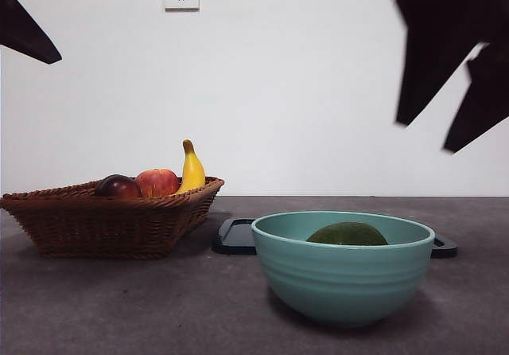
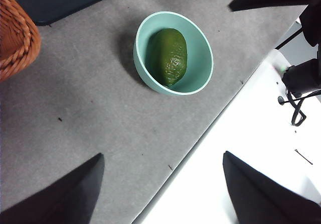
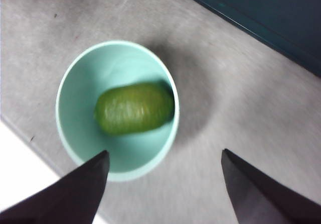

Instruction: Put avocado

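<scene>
The avocado is seen lying inside the bowl at the lower right of the front view, on the grey tabletop. The right gripper is held above the bowl, fingers spread wide and empty. The left gripper is also raised, fingers wide, nothing held. A basket of fruit is seen at the left.
</scene>
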Motion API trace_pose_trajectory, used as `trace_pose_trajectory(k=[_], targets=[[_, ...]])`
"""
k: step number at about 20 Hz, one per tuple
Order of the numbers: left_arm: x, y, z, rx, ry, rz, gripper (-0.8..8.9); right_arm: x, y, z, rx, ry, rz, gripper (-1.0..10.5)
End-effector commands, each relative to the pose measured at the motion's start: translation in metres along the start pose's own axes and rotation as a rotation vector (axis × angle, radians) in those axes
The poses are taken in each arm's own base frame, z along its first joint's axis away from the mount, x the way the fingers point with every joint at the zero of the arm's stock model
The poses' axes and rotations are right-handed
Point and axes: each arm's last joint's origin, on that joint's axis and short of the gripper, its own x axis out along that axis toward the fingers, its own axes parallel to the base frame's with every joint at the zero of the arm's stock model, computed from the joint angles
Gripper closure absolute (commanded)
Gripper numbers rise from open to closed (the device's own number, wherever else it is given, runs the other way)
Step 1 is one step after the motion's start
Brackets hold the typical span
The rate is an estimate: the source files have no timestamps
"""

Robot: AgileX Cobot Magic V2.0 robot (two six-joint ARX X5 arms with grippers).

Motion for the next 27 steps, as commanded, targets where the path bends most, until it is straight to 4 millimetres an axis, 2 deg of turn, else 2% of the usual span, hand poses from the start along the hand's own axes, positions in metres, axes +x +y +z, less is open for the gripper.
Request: trace_pose_trajectory(k=[1,6,13,20,23,27], targets=[[-0.001,-0.002,0.004,0.029,-0.011,-0.01,4.49,0.016,0.001,0.012,-0.012,0.011,0.006,6.4],[-0.001,-0.002,0.004,0.029,-0.011,-0.01,4.49,0.05,0.001,0.024,-0.042,0.038,-0.038,6.8],[-0.001,-0.002,0.004,0.03,-0.012,-0.01,4.49,0.077,-0.002,0.031,-0.054,0.059,-0.054,7.1],[-0.001,-0.002,0.004,0.031,-0.014,-0.01,4.49,0.086,-0.005,0.032,-0.053,0.075,-0.068,7.4],[-0.001,-0.002,0.004,0.033,-0.018,-0.009,4.49,0.087,-0.004,0.032,-0.059,0.076,-0.066,8.2],[-0.001,-0.002,0.004,0.034,-0.018,-0.009,4.49,0.087,-0.002,0.031,-0.064,0.078,-0.063,8.7]])
